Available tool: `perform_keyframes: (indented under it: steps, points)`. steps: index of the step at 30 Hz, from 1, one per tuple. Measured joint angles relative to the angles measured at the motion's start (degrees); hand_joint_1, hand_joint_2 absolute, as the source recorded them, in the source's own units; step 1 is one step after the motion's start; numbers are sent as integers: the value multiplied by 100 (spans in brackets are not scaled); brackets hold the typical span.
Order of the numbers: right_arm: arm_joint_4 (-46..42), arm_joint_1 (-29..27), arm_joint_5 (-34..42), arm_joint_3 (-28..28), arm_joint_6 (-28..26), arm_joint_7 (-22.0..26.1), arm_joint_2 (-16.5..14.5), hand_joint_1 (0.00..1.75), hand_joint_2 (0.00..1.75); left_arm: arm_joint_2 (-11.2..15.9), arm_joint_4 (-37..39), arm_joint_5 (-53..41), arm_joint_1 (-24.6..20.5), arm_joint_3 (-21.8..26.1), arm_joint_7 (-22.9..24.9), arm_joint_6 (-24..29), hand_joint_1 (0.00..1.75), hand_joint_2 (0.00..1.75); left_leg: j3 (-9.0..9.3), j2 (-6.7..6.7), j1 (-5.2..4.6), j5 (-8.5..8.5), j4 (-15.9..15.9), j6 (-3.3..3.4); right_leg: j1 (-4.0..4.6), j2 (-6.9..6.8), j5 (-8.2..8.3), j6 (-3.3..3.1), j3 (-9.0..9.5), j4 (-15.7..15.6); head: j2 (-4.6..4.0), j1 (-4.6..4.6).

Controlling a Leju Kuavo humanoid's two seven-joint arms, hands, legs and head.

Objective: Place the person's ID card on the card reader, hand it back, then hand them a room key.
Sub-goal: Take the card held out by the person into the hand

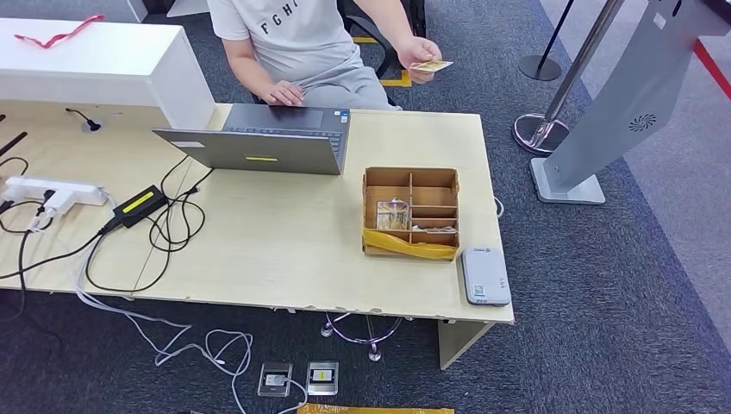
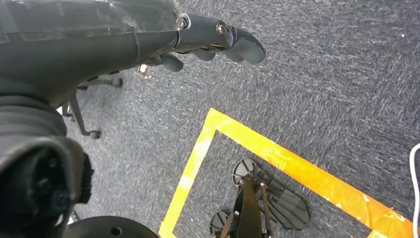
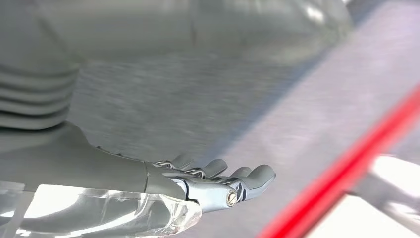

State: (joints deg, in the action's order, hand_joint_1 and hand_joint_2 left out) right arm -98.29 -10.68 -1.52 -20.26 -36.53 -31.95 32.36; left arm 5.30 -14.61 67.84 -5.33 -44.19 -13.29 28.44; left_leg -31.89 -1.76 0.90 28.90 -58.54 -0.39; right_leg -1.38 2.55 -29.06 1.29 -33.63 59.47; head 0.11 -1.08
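A person in a grey shirt sits behind the table and holds the ID card (image 1: pixel 431 65) in a raised hand above the table's far edge. The white card reader (image 1: pixel 485 275) lies flat at the table's near right corner. Beside it stands a partitioned cardboard box (image 1: pixel 410 213) with room key cards (image 1: pixel 392 215) in one compartment. My left hand (image 2: pixel 208 42) hangs over grey carpet with its fingers stretched out and nothing in them. My right hand (image 3: pixel 218 181) also holds nothing, with straight fingers over blurred floor.
An open grey laptop (image 1: pixel 263 142) sits at the table's far middle under the person's other hand. A power strip (image 1: pixel 52 191), an adapter (image 1: pixel 138 205) and cables cover the left side. A stanchion base (image 1: pixel 539 131) and a grey kiosk stand (image 1: pixel 603 129) are on the right.
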Motion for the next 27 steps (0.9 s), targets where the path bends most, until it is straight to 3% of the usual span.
perform_keyframes:
  steps: [6, 10, 16, 21, 24, 27]
  points:
    - [-259, 1224, -631, 875, 360, -682, 1270, 0, 175, 44, 9, 0, -19, -94, 24, 2, 0, 0, -16, -16, -3, -11, 0, 7, -3, -19, 3, 3, -5, 7, 0, -1]
    - [-267, 2406, -735, 1833, 963, -559, 1660, 0, 175, 50, 12, -1, -40, -139, 31, -6, 0, 0, -18, -38, -2, -21, 0, 10, -2, -37, 3, 3, -9, 9, 0, -1]
    - [-164, 4271, -486, 3618, 1647, -385, 1723, 0, 175, 44, 14, -81, -56, -278, 62, -35, 0, 0, -33, -63, -1, -28, 0, 8, -1, -58, 3, 2, -23, 14, 0, 0]
    - [-84, 5081, -475, 4839, 1780, -536, 1659, 0, 175, 43, 14, -87, -61, -391, 137, -33, 0, 0, -55, -91, 0, -30, 0, 8, -1, -82, 1, 2, -29, 15, 0, -1]
    - [-23, 5582, -546, 5588, 2055, -496, 1467, 0, 175, 43, 14, -116, -68, -442, 189, -31, 0, 0, -57, -82, 2, -30, 1, 7, 0, -75, 1, 2, -33, 16, -1, 0]
    - [195, 5972, -1083, 6474, 2227, -399, 1121, 0, 175, 43, 14, -179, -90, -538, 244, -11, 0, 0, -57, -84, 6, -31, 1, 5, 5, -78, 0, 1, -32, 16, 0, -2]
